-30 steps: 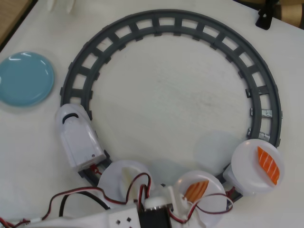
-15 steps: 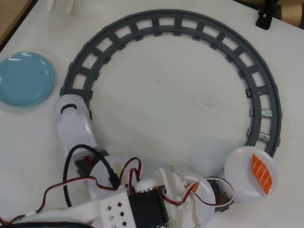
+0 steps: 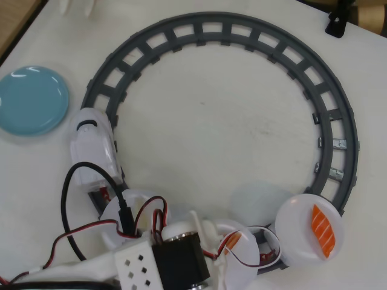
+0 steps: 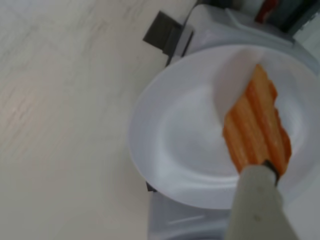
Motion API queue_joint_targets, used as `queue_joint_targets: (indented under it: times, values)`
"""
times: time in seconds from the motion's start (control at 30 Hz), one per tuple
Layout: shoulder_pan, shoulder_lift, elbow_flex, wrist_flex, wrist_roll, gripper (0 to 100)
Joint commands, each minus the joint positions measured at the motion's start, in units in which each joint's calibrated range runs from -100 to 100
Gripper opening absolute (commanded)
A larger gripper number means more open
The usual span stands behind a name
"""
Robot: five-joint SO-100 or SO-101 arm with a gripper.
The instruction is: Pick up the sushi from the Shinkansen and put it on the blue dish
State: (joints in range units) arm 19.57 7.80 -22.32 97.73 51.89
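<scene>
The salmon nigiri with pale stripes lies on a round white plate carried by a car of the Shinkansen, whose rounded nose sits on the left bend of the grey circular track in the overhead view. From above, the arm covers much of this plate, so only an orange sliver of the nigiri shows beside the red and black cables. In the wrist view one pale gripper finger reaches up to touch the near end of the nigiri; the other finger is out of sight, so whether the jaws are parted or closed cannot be told. The last car's plate holds a brighter red-orange salmon piece. The blue dish sits apart, outside the track at the upper left, on the white table.
</scene>
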Motion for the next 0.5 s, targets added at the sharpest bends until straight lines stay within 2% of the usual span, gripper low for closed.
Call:
queue_joint_targets:
  times: [0.0,0.47]
  values:
    - [1.73,-0.38,0.95,0.91,-0.32,30]
    - [3.40,-0.46,10.42,0.23,-0.16,30]
